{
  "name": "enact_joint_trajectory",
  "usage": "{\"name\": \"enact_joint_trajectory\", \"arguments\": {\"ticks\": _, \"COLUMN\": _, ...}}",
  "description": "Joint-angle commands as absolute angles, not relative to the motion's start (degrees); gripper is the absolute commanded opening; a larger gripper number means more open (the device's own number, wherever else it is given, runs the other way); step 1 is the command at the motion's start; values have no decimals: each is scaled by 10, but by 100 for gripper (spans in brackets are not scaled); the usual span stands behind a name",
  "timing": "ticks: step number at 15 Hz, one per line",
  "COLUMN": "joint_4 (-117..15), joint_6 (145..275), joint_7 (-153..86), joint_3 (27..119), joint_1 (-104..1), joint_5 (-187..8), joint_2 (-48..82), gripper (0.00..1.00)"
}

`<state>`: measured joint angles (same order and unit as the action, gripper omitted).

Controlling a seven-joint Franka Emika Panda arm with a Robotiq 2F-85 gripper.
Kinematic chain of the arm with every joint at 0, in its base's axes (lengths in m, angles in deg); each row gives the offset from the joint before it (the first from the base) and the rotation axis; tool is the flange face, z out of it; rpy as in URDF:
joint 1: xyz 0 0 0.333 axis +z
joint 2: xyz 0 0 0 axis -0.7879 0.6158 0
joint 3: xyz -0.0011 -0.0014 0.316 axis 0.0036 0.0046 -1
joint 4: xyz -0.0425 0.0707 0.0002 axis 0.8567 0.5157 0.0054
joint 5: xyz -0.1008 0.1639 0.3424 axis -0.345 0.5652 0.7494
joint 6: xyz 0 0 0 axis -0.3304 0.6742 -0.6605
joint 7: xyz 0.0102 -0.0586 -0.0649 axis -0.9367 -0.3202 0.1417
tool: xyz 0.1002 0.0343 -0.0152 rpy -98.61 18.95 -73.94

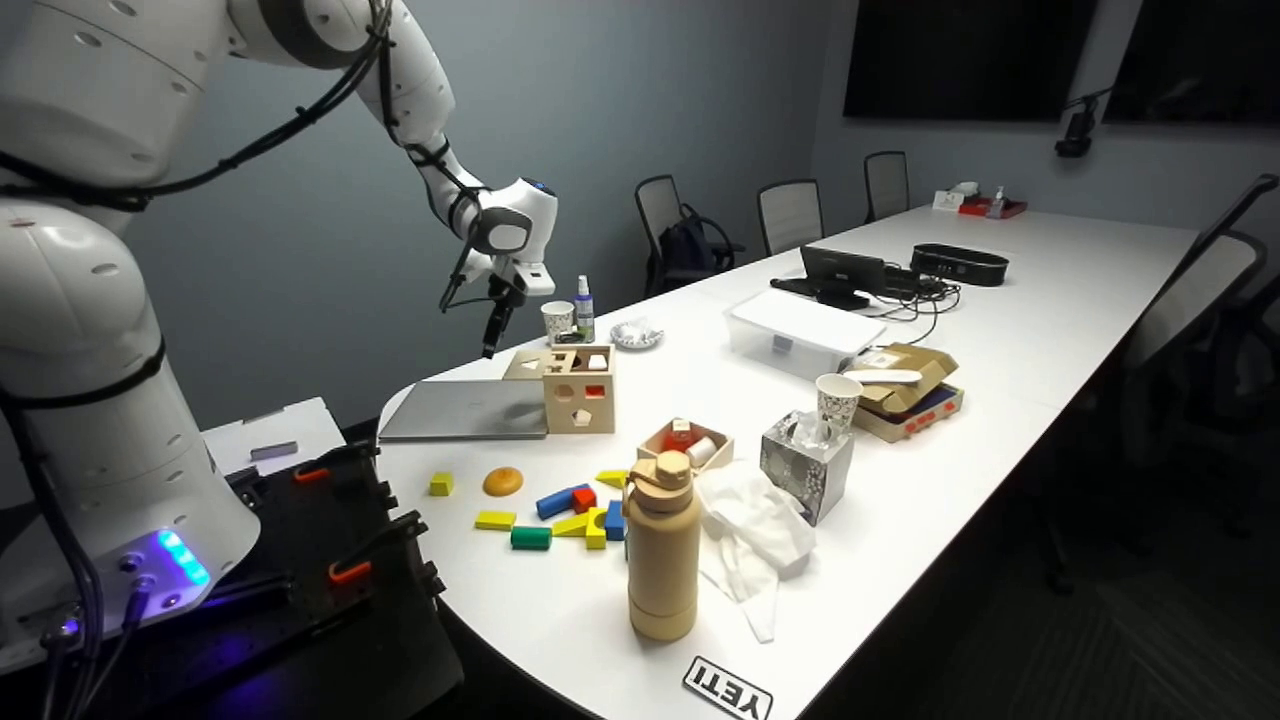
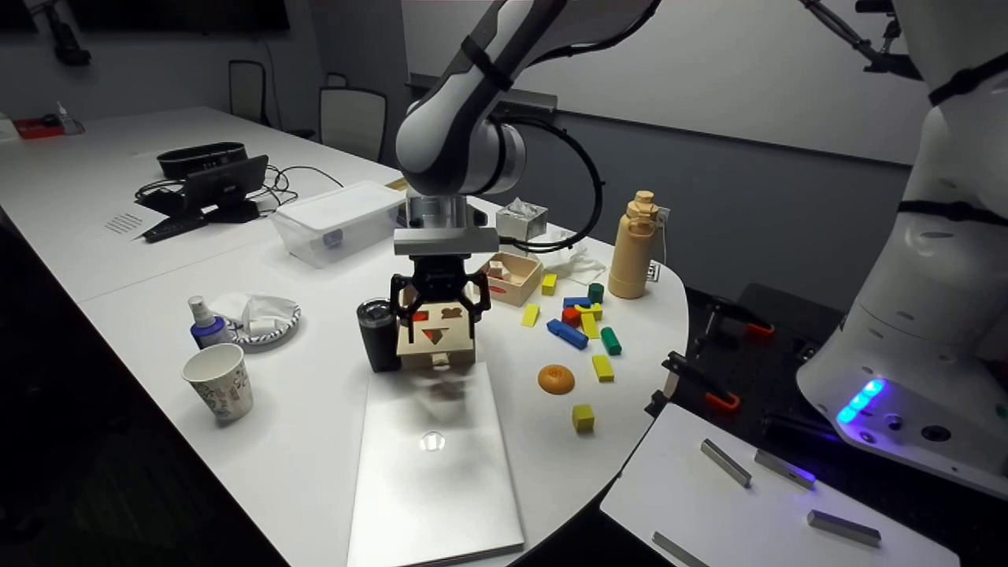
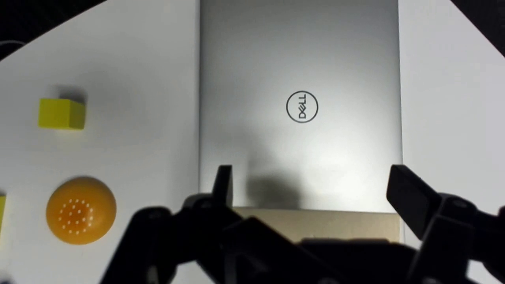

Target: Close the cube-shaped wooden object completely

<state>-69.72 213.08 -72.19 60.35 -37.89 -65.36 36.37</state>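
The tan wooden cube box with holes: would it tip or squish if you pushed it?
The tan wooden box probably won't tip easily: it looks about as wide as tall. Being wood, it seems too stiff to squish. Its flat wooden lid sticks out, so might slide.

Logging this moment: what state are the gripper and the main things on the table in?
Gripper: open, holding nothing.
Wooden cube box: partly open, lid jutting out past one side.
Laptop: closed.
Plastic bin: shut.
Tan bottle: upright, capped.
Black tumbler: upright.
Tissue box: open, tissue sticking out.
Small wooden tray: pieces inside.
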Motion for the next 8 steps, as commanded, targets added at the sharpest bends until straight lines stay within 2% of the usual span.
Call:
{"name": "enact_joint_trajectory", "arguments": {"ticks": 1, "joint_4": -658, "joint_6": 2152, "joint_7": -753, "joint_3": 600, "joint_1": -360, "joint_5": -626, "joint_2": 415, "gripper": 100}}
{"name": "enact_joint_trajectory", "arguments": {"ticks": 8, "joint_4": -605, "joint_6": 2175, "joint_7": -822, "joint_3": 618, "joint_1": -334, "joint_5": -641, "joint_2": 483, "gripper": 100}}
